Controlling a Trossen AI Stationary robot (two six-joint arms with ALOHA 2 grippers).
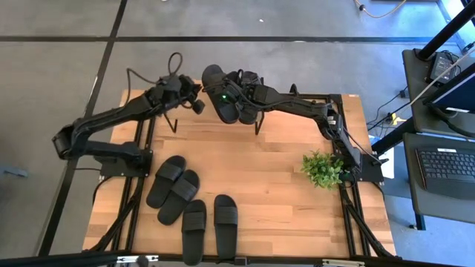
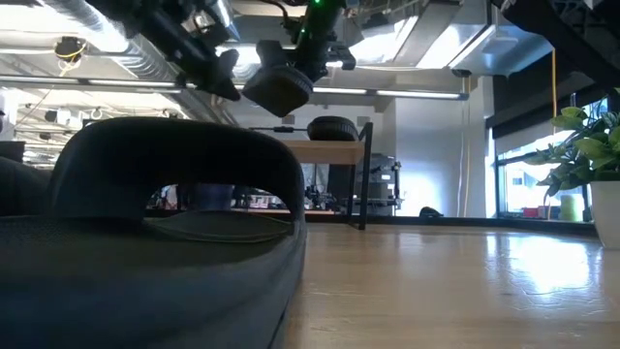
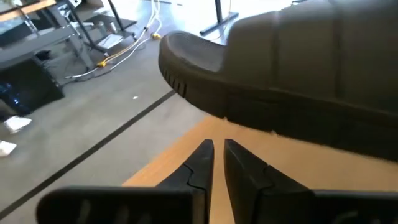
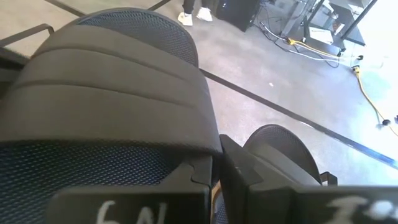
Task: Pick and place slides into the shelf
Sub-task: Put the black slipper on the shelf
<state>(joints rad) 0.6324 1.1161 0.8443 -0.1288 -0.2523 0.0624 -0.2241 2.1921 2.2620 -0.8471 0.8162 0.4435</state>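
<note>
Shelf (image 1: 312, 100) – two slides (image 1: 223, 95) on top; R gripper (image 4: 216, 163) grips one, L gripper (image 3: 217, 155) closed.

White handwritten marks stand on the dark body of the right gripper (image 4: 216, 177), seen in its wrist view. At one side they look like "6N"; those at the other side are cut off and unreadable. No other text is legible.
</note>
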